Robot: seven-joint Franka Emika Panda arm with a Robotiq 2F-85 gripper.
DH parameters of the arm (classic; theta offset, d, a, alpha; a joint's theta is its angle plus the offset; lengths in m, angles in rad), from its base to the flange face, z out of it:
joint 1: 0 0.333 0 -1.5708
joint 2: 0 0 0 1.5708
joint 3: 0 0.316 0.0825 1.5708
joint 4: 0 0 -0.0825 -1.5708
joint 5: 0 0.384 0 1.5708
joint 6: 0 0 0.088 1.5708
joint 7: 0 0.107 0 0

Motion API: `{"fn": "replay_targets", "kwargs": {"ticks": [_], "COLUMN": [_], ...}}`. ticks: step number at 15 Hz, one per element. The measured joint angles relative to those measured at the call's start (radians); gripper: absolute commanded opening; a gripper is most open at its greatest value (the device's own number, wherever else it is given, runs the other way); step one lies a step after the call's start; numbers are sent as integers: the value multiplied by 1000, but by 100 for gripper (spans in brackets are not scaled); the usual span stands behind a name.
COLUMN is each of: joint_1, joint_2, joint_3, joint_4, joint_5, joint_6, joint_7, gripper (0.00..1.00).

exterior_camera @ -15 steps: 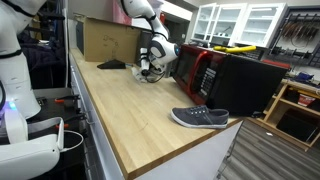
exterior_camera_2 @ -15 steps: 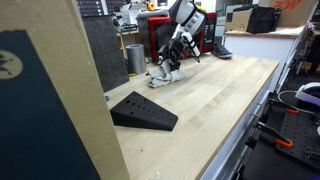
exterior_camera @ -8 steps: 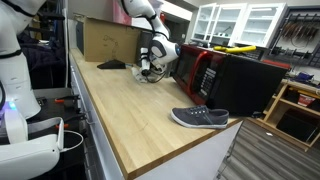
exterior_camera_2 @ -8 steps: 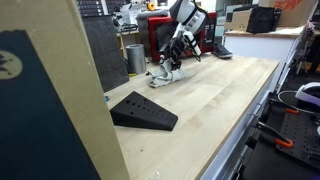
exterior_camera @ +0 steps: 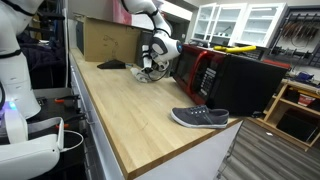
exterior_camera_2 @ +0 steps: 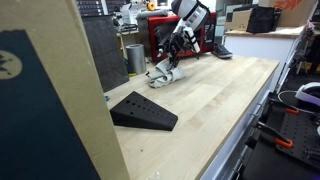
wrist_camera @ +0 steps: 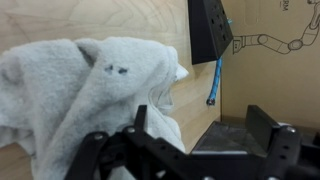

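"Wrist view, then: what sits under the gripper (wrist_camera: 200,125)?"

"A crumpled white towel (wrist_camera: 90,95), heaped on the wooden benchtop (wrist_camera: 130,20). The jaws stand spread as wide as they go, and nothing is pinched between them."

"Is it touching the towel?"

"I can't tell. The gripper hangs just over the heap."

"What's around it?"

"A black wedge (wrist_camera: 210,28) at one o'clock from the towel, and a cardboard box (wrist_camera: 285,75) at three o'clock, with a blue cord (wrist_camera: 214,82) hanging just beside it."

"And from across the room?"

"In an exterior view the towel lies toward the far end of the benchtop. A red microwave (exterior_camera: 195,68) is near it at three o'clock, and a grey shoe (exterior_camera: 200,117) lies well apart at five o'clock, near the front edge."
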Motion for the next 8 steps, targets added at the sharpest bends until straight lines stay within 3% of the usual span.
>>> {"fn": "replay_targets", "kwargs": {"ticks": [8], "joint_1": [65], "joint_2": [1], "joint_3": [24], "joint_4": [-3], "joint_5": [41], "joint_6": [222], "joint_7": [0], "gripper": [100]}}
